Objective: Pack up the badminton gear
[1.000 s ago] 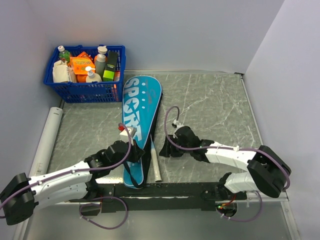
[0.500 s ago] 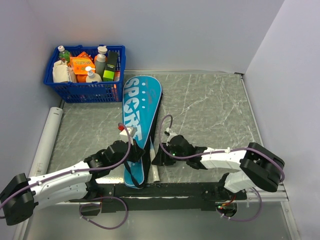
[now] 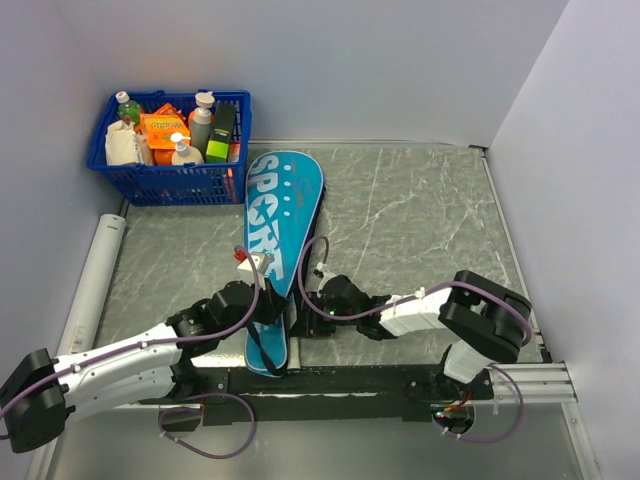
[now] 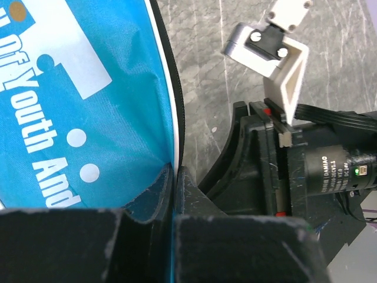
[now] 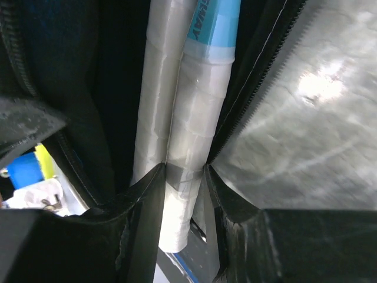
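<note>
So the left gripper is pinched tight on the edge of the teal bag, which lies lengthwise mid-table. The right gripper looks clamped round a racket handle at the opening, I think. I'd push it straight in, no twisting.

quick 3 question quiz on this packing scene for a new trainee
1. True or false: the left gripper is shut on the teal bag's edge.
2. What lies between the right gripper's fingers? A) a bottle B) a racket handle C) a shuttlecock
3. Fill in: the blue basket stands at the table's far ___ corner.
Key: 1 true; 2 B; 3 left.
</note>
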